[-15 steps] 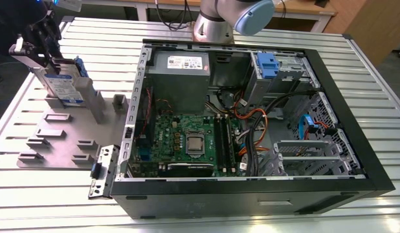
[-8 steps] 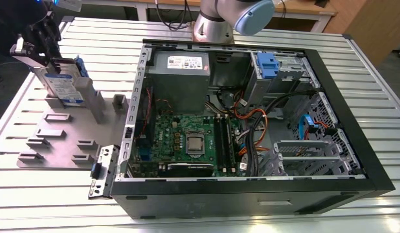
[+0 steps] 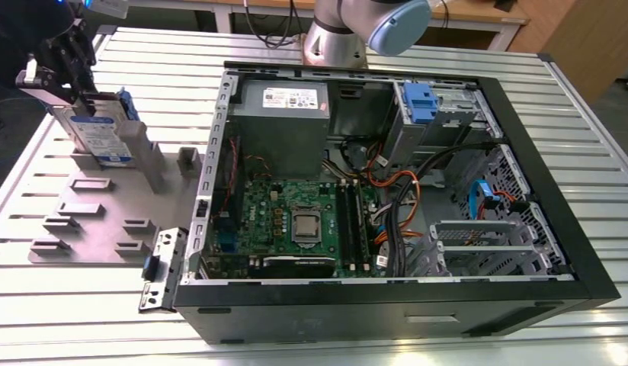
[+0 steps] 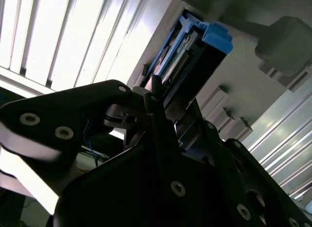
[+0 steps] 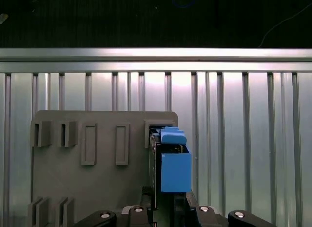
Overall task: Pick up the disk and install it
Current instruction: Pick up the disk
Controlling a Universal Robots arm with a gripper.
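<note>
The disk (image 3: 98, 136), a silver drive with a blue-and-white label in a blue frame, stands on edge at the far corner of the grey fixture plate (image 3: 100, 217), at the exterior view's left. My gripper (image 3: 88, 101) reaches down from above and is shut on the disk's upper edge. In the first wrist view the disk's blue frame (image 5: 174, 163) sits between my fingers (image 5: 146, 195), over the plate (image 5: 97, 183). The second wrist view shows the disk's connector edge (image 4: 187, 53) just beyond my gripper (image 4: 163, 97).
An open computer case (image 3: 517, 152) lies on the slatted metal table (image 3: 70, 320), at the exterior view's right of the plate. Inside are a grey power supply (image 3: 283, 103), a motherboard (image 3: 293, 217), cables and a blue-handled caddy (image 3: 420, 103) at the drive bay. The arm's base (image 3: 340, 34) stands behind the case.
</note>
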